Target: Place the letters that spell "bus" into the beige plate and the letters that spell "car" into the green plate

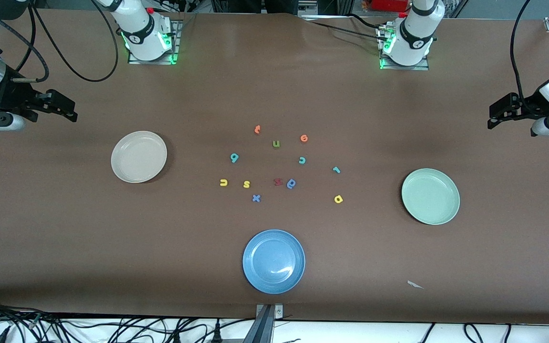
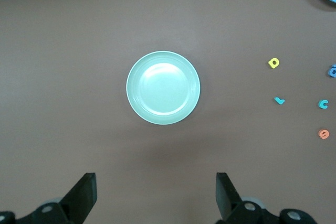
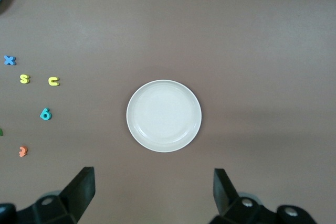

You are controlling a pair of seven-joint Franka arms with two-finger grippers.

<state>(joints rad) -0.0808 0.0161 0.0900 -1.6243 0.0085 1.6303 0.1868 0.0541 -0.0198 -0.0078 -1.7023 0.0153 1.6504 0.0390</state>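
on the table (image 1: 65, 228), twelve foam letters, three plates, two tools (image 1: 72, 112) (image 1: 493, 119) both spread apart

A brown covering spreads over the whole counter (image 1: 65, 238), slightly wrinkled at its upper edge. Black cables (image 1: 112, 328) tangle along the white strip nearest the front camera. Soft shadows lie across the surface.

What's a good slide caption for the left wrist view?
Open left gripper hovering over the table by the empty green plate, with the yellow "a", teal "r" and teal "c" scattered beside it.
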